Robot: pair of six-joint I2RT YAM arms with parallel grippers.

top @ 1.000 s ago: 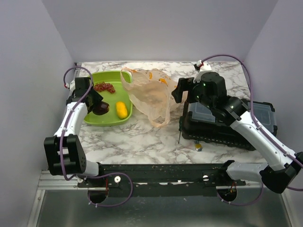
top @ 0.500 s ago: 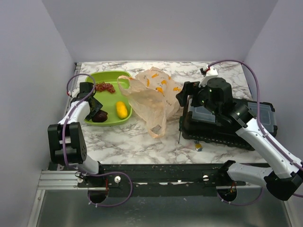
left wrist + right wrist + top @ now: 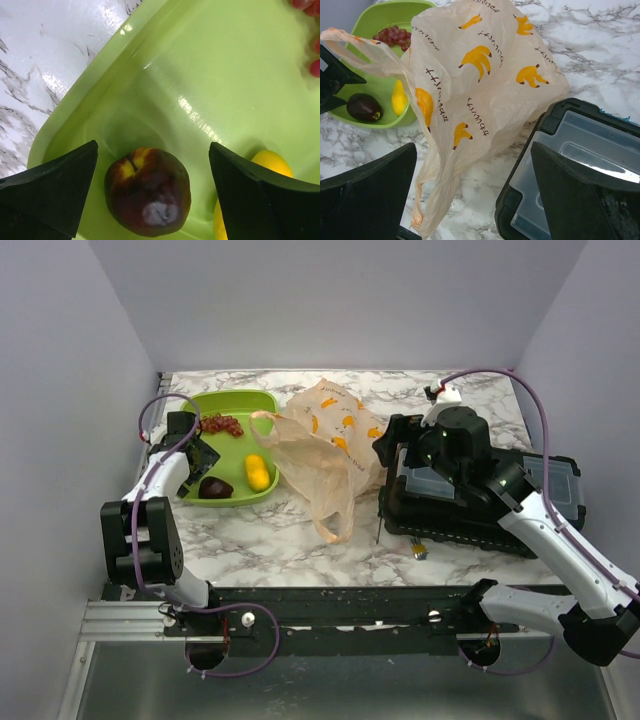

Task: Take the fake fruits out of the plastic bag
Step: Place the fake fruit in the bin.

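Seemingly drop-off step: left end effector [image 3: 153, 150] spread over dark red round fruit [image 3: 147, 197] in lime-green plastic tray [image 3: 200, 75]; next, lift clear

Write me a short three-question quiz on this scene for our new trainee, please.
1. Fill in: the plastic bag is printed with yellow ____.
2. Where does the bunch of red grapes lie? A) inside the plastic bag; B) in the lime-green tray; C) on the black case.
3. True or false: the left fingers are clamped on the dark red apple.

Key: 1 bananas; 2 B; 3 false, because the fingers are open and the apple lies free in the tray.
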